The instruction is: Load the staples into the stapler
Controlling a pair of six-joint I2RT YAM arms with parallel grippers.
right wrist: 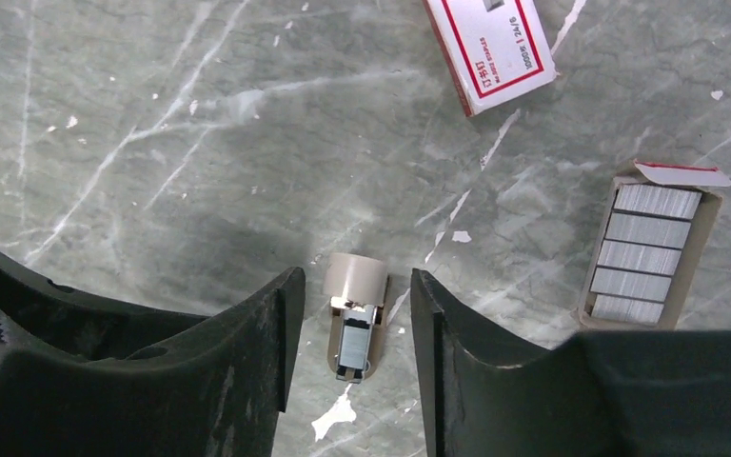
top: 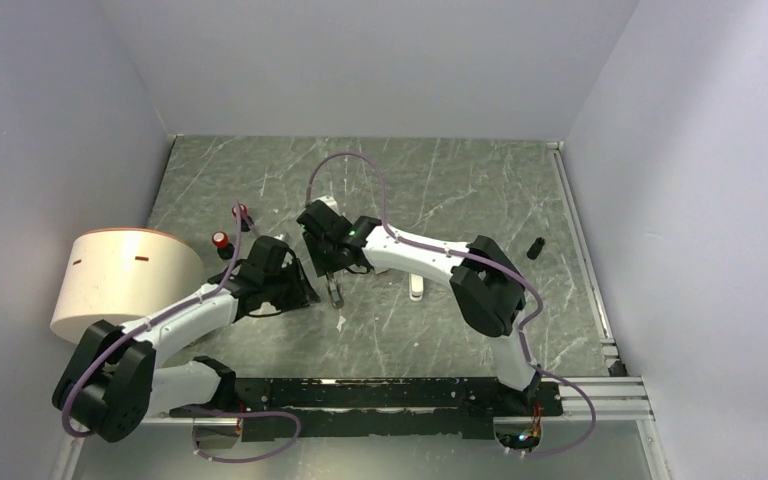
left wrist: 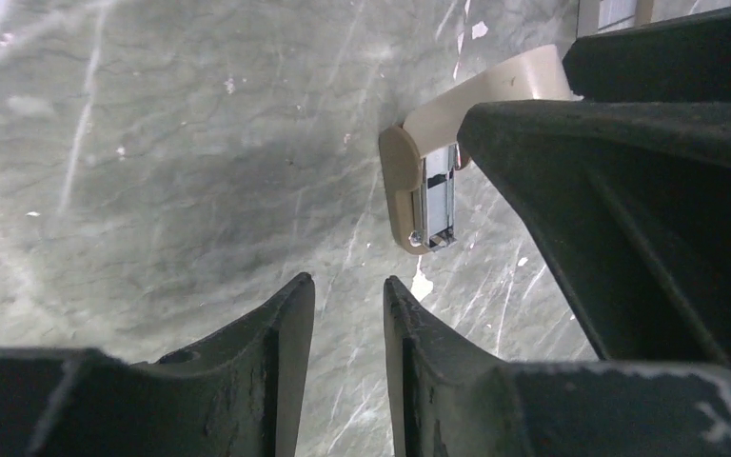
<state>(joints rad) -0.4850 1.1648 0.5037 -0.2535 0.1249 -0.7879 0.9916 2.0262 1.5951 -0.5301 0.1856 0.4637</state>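
While the left gripper point(left wrist: 346, 282) hangs low over the table point(left wrist: 152, 143) with its jaws a narrow way apart and nothing between them, the stapler point(left wrist: 428, 186) lies just ahead and to its right. It is hinged open so the bright metal channel shows. Next along, the right gripper point(right wrist: 356, 274) stands directly above that stapler. Its jaws are parted wider than the beige body and, as far as its wrist view shows, grip nothing (a gap shows on each side). Farther right and up the table lies a red-and-white box point(right wrist: 490, 48). Then, off beyond the right finger and apart from both it and the stapler, come the staples point(right wrist: 649, 249), ribbed grey blocks laid in a row in an open cardboard tray.

I'd judge those blocks light, hard and slick, stiff along their length yet ready to snap apart if twisted or pinched across the middle. The best hold looks to be on the two long flanks of one block, squeezed gently and reached from above, since the tray's walls crowd the sides. The stapler looks light enough to skid on that polished stone.
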